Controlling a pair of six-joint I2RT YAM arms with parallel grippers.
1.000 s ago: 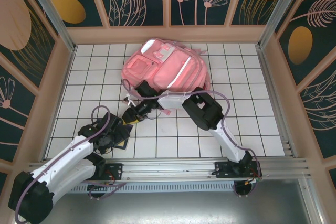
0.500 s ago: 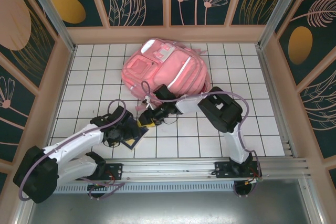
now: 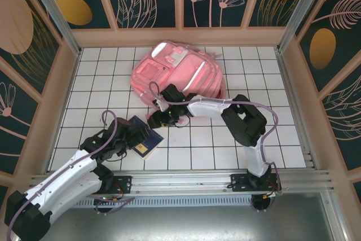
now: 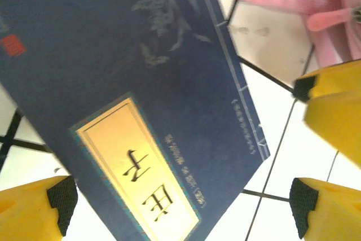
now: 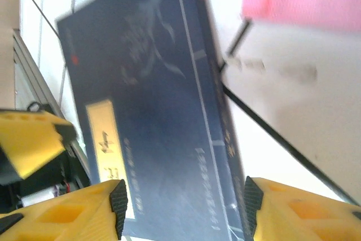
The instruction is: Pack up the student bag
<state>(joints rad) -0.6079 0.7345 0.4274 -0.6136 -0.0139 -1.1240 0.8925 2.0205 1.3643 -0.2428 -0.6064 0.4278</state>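
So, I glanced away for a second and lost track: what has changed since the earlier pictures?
The dark blue book now lies uncovered on the tiles, slightly right of where it sat under the left pincer, which stays open over it. The right arm's elbow swung out to the right; the right pincer shifted slightly right, jaws apart at the book's far edge. The student bag has not moved.
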